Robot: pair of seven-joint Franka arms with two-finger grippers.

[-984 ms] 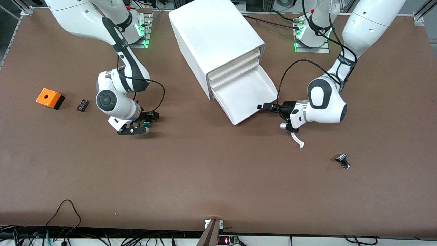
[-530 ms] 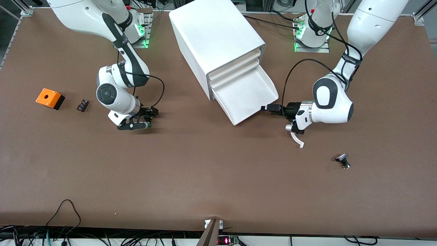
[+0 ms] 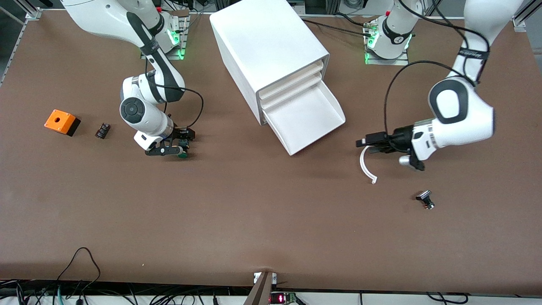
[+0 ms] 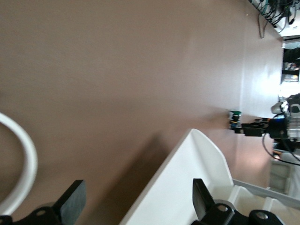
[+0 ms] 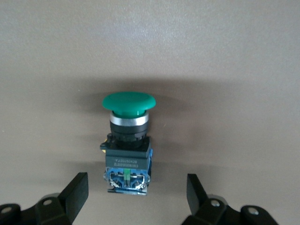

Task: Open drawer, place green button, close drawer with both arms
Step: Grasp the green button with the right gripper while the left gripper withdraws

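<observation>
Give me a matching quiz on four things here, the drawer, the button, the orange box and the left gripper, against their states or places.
1 drawer
2 button
3 orange box
4 left gripper

A between the right gripper's open fingers
B open, over bare table beside the drawer
C pulled out
D at the right arm's end of the table

Pairs: 1-C, 2-A, 3-D, 4-B

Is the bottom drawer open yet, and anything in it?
Open and empty: the drawer juts from the cabinet, bare white inside.

Both arms extended, left gripper (image 3: 365,143) raised + right gripper (image 3: 181,144) low, jaws apart.
</observation>
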